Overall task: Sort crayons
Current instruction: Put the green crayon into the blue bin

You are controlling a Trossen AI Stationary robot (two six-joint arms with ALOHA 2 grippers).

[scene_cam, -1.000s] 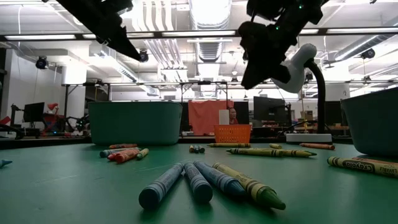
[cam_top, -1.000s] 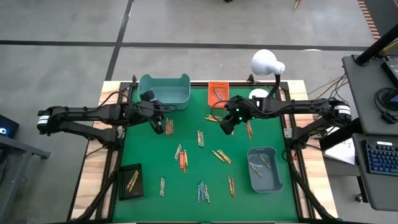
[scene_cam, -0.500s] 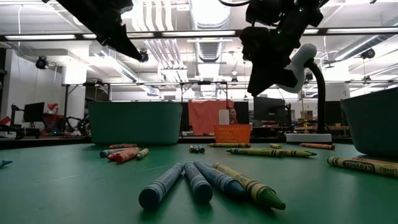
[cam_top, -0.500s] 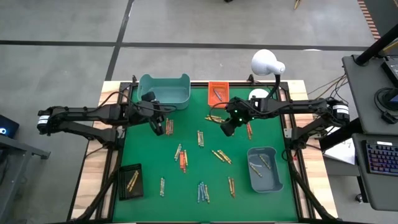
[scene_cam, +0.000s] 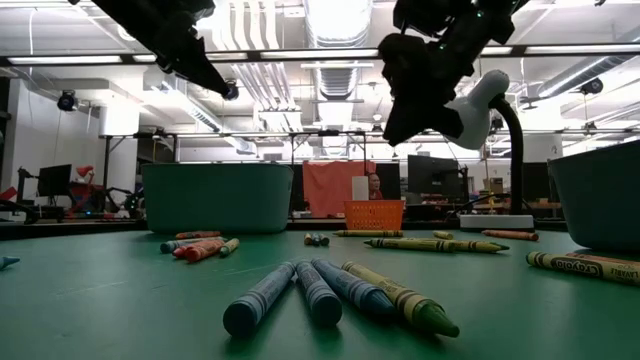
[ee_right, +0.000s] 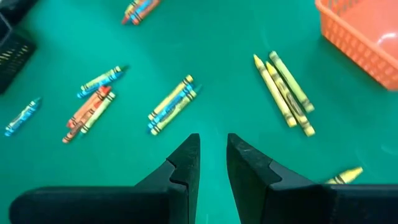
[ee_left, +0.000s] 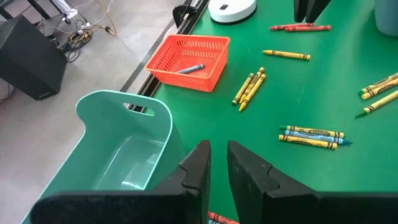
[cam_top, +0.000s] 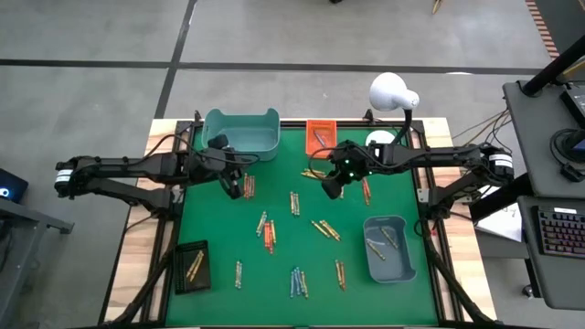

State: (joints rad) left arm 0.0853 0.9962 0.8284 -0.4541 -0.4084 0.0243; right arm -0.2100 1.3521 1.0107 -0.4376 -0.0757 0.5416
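Observation:
Many crayons lie flat in small groups on the green mat: orange ones [cam_top: 268, 235], blue ones [cam_top: 297, 281] and yellow ones [cam_top: 324, 229]. My left gripper [cam_top: 234, 187] [ee_left: 217, 155] hangs above the mat near the teal bin [cam_top: 240, 132]. Its fingers are open by a narrow gap with nothing between them. My right gripper [cam_top: 329, 189] [ee_right: 212, 149] hangs above the mat's far middle, near a yellow-green group [ee_right: 285, 93]. It is open by a narrow gap too, and empty. Both hang high over the mat in the low view, the right gripper [scene_cam: 395, 125] included.
An orange basket [cam_top: 321, 134] at the far edge holds a blue-grey crayon [ee_left: 189, 68]. A grey-blue bin [cam_top: 388, 247] at the right holds a few crayons. A black tray [cam_top: 191, 265] at the near left holds yellow ones. A white lamp [cam_top: 393, 91] stands at the far right.

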